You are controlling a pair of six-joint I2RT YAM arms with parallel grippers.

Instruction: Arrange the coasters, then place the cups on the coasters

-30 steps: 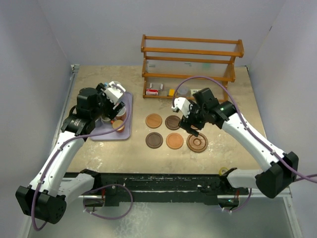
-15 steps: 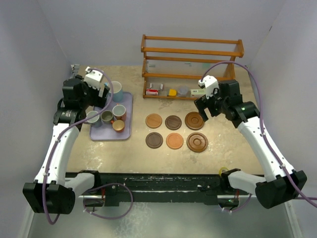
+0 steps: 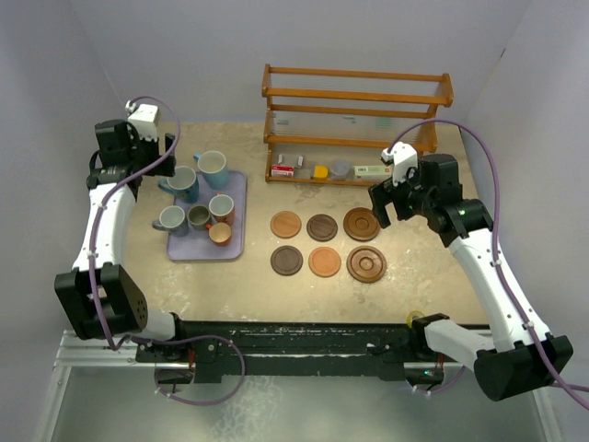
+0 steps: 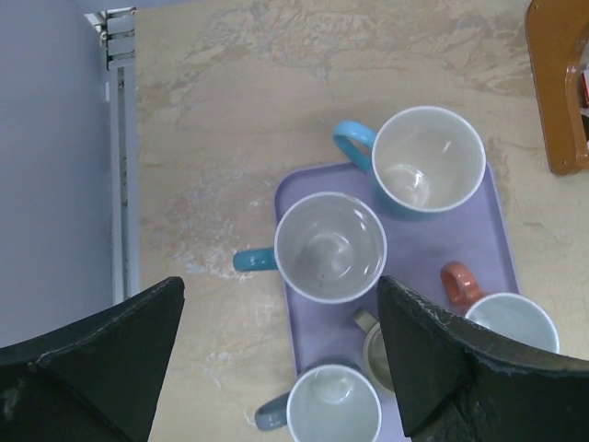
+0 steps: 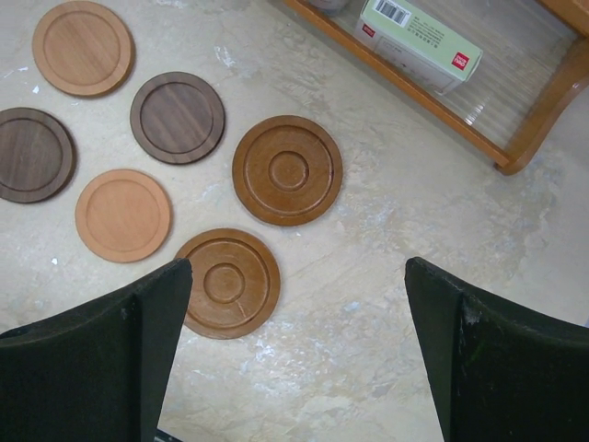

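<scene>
Six coasters lie in two rows of three; the two ringed ones [image 3: 361, 224] [image 3: 366, 264] close the right end, also seen as coasters [image 5: 287, 169] [image 5: 226, 282]. Six cups stand on the lavender tray [image 3: 236, 187]: two large light blue [image 4: 428, 161] [image 4: 329, 247], a medium blue [image 4: 333, 405], an olive [image 3: 199, 217], a reddish [image 3: 221, 208] and an orange [image 3: 220, 233]. My left gripper [image 4: 279, 287] [image 3: 164, 147] hangs open high above the tray's left side. Right of the coasters, the right gripper [image 5: 296, 267] [image 3: 386, 204] is open over bare table. Neither holds anything.
A wooden rack [image 3: 357, 120] stands at the back, with small boxes on its lowest shelf, among them a green box [image 5: 419, 41]. Walls close in the left and right sides. A metal rail [image 4: 120, 184] runs along the left wall.
The right gripper has lifted off the back-right ringed coaster, leaving it in the grid, and drawn back right. The left arm has moved from over the tray toward the far left.
</scene>
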